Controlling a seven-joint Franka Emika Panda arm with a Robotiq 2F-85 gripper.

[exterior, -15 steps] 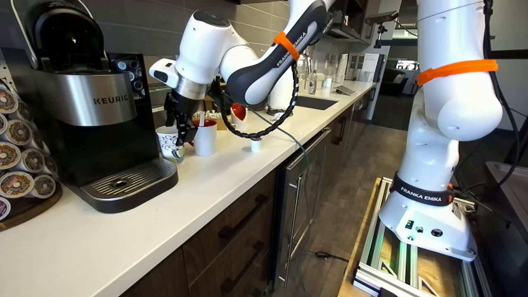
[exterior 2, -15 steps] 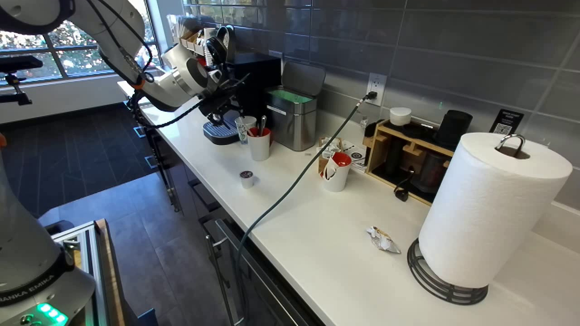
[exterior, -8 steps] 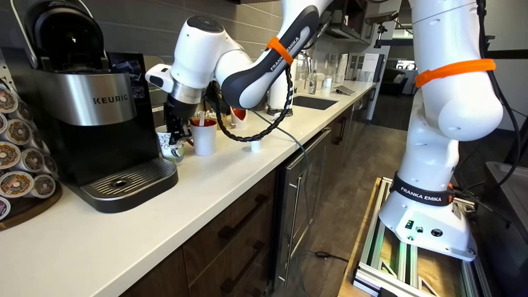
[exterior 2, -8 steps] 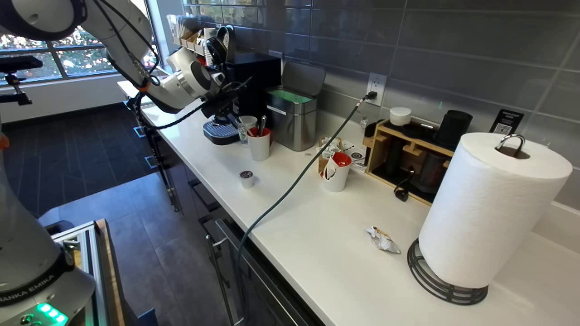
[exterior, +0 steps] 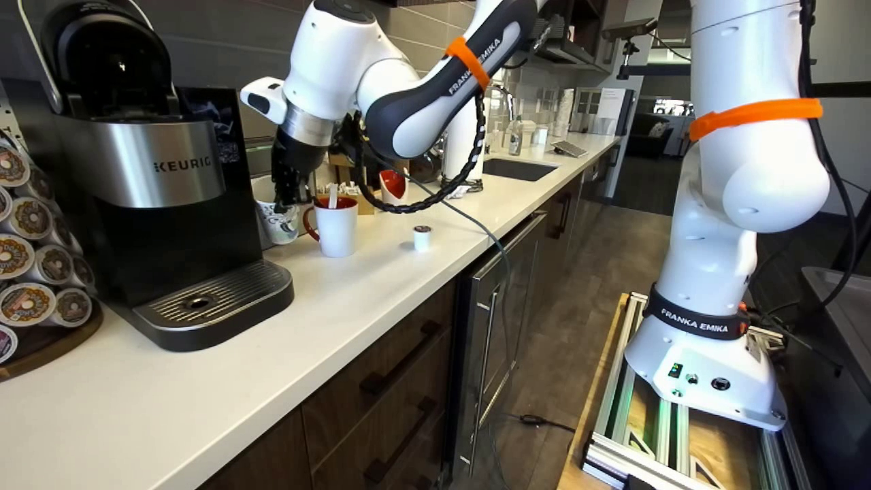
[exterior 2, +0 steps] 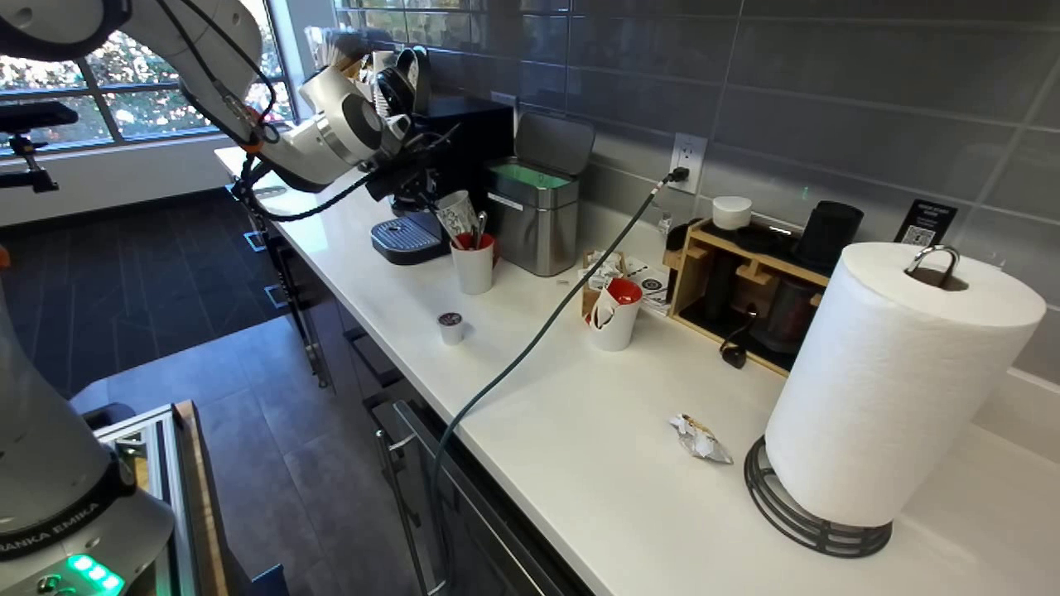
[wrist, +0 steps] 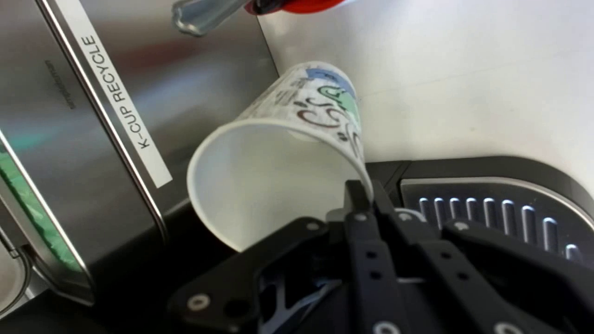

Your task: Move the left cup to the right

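Distinctly aslant, the cup (wrist: 278, 160), mouth upward.

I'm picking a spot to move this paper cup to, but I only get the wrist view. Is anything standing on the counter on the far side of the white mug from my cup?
Observer: Yes. In both exterior views a coffee pod stands upright on the counter, on the far side of the mug from the paper cup.
Operator: Does anything cross over the counter farther along?
Observer: A cable slants from a wall outlet over the counter and down past its front edge.
Operator: And beyond that?
Observer: Among other things, in an exterior view a crumpled wrapper lies on the counter between the cable and a paper towel roll.
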